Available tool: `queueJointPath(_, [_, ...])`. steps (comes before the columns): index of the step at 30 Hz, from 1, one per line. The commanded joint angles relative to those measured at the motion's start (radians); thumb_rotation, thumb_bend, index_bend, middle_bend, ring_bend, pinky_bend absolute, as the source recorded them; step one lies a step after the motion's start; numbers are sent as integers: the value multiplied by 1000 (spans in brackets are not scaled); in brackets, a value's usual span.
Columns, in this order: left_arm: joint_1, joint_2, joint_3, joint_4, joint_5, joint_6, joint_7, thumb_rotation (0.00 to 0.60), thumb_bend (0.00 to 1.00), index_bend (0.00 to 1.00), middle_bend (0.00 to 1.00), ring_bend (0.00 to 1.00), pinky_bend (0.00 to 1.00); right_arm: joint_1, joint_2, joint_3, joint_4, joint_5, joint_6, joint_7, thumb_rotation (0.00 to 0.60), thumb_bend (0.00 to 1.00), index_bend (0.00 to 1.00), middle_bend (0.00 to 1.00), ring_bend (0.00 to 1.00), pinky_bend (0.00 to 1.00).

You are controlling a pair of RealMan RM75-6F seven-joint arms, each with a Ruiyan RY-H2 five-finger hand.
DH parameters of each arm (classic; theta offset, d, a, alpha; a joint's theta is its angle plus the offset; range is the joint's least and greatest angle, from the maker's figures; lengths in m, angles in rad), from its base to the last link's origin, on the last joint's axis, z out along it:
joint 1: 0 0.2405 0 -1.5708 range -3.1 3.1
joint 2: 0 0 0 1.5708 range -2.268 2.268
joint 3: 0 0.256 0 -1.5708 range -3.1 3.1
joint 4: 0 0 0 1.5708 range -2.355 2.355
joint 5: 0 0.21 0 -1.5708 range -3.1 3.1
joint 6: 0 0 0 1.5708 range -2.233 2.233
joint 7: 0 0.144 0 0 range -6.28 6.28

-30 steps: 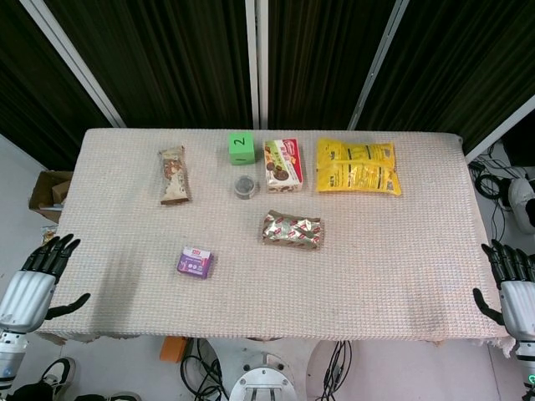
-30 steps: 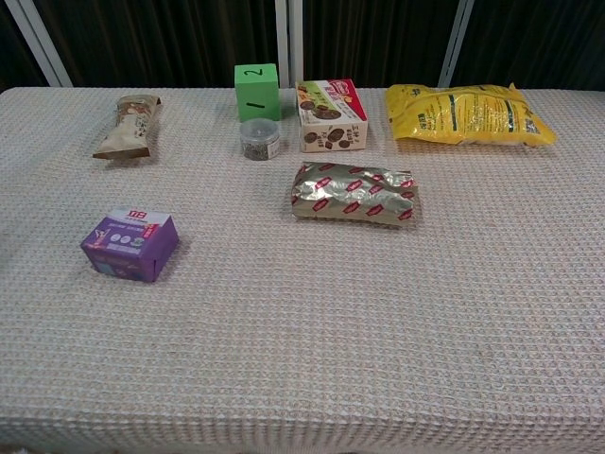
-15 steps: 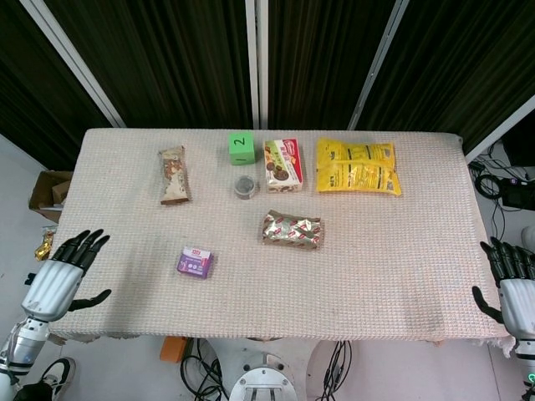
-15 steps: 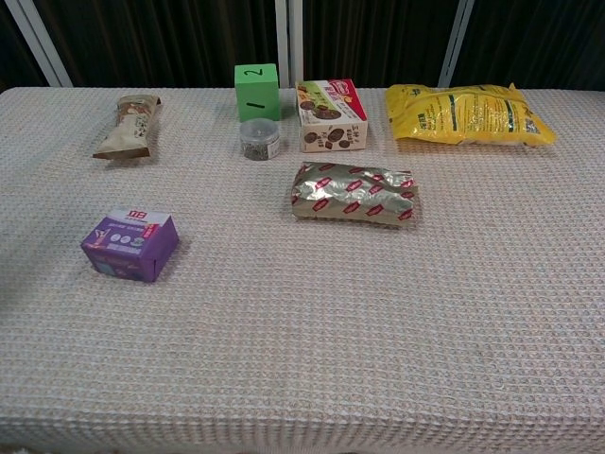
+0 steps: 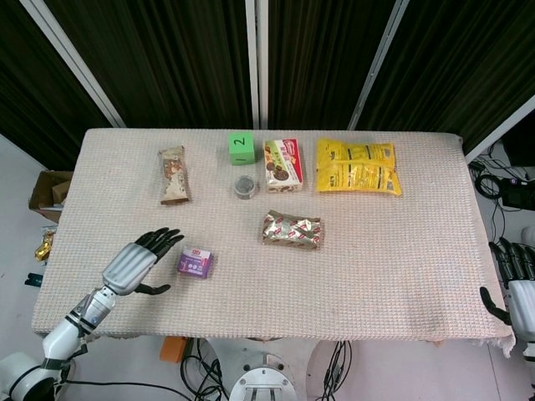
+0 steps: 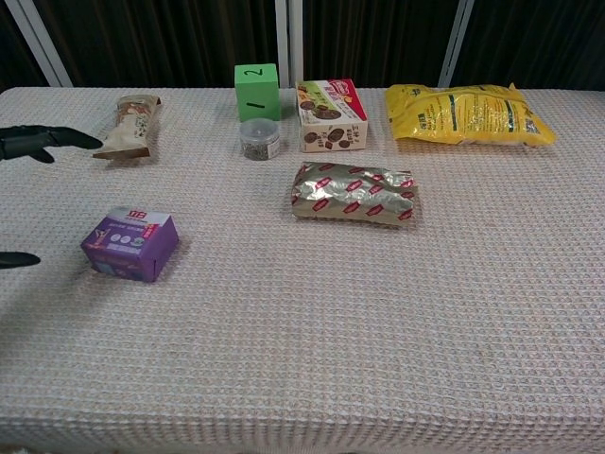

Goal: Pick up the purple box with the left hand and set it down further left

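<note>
The purple box (image 5: pixel 194 263) (image 6: pixel 129 244) lies on the table's front left part. My left hand (image 5: pixel 138 261) hovers just left of it, fingers spread apart and holding nothing, a small gap between fingertips and box. In the chest view only its dark fingertips (image 6: pixel 43 141) show at the left edge. My right hand (image 5: pixel 514 288) hangs off the table's right edge, fingers apart, holding nothing.
A snack bar (image 5: pixel 174 175) lies at the back left. A green cube (image 5: pixel 242 147), a small round tin (image 5: pixel 245 187), a cookie box (image 5: pixel 284 164) and a yellow bag (image 5: pixel 358 167) line the back. A foil packet (image 5: pixel 291 229) lies mid-table. The cloth-covered table (image 5: pixel 401 251) has bare cloth left of the purple box.
My left hand has swung in from beyond the table's left edge to just beside the purple box. The box has not moved. My right hand has stayed at about the same height.
</note>
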Motion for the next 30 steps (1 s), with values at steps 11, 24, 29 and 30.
queueJointPath(11, [-75, -145, 14, 195, -10, -26, -84, 600, 172, 26, 126, 42, 163, 1, 1, -1, -9, 6, -14, -11, 600, 278, 0, 0, 0, 0])
queueJointPath(24, [-95, -199, 42, 283, -5, 7, -169, 600, 216, 27, 217, 42, 163, -2, 2, 2, -11, 15, -15, -13, 600, 278, 0, 0, 0, 0])
queueJointPath(29, [-103, -209, 49, 302, -10, 8, -190, 600, 248, 28, 242, 42, 163, -4, 4, 3, -13, 23, -20, -15, 600, 278, 0, 0, 0, 0])
queueJointPath(30, [-104, -209, 50, 302, -12, 9, -194, 600, 264, 31, 259, 43, 163, -3, 4, 3, -13, 23, -21, -15, 600, 278, 0, 0, 0, 0])
